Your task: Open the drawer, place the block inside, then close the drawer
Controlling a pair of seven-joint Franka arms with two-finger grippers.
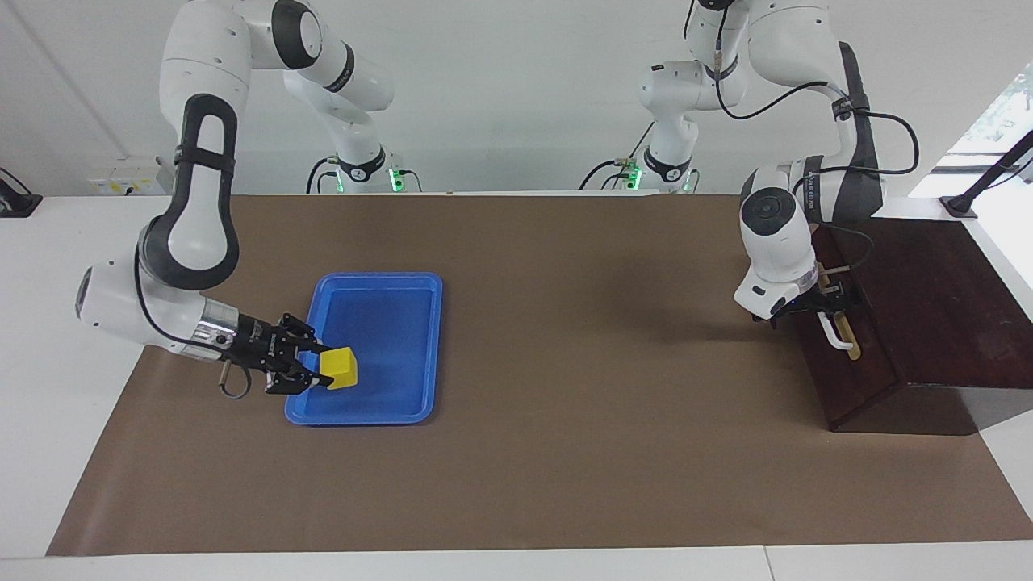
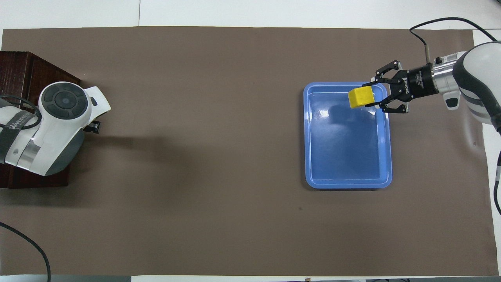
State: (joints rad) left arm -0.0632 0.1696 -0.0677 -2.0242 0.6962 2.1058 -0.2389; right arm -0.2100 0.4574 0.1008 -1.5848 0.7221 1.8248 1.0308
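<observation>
The yellow block (image 1: 339, 368) (image 2: 361, 96) hangs just above the blue tray (image 1: 363, 420) (image 2: 348, 184), over the tray's end farther from the robots. My right gripper (image 1: 329, 369) (image 2: 373, 96) is shut on the block and reaches in slanting down from the right arm's end of the table. The dark wooden box (image 1: 928, 307) (image 2: 23, 66) stands at the left arm's end. Its drawer (image 1: 843, 379) sits flush with the box. My left gripper (image 1: 835, 300) is open at the end of the white bar handle (image 1: 836, 332) nearer the robots. In the overhead view the wrist hides the handle.
Brown paper (image 1: 581, 420) covers the table between the tray and the box. A black cable (image 2: 23, 243) loops over the paper near the left arm's base. A black stand (image 1: 980, 190) sits on the white surface beside the box.
</observation>
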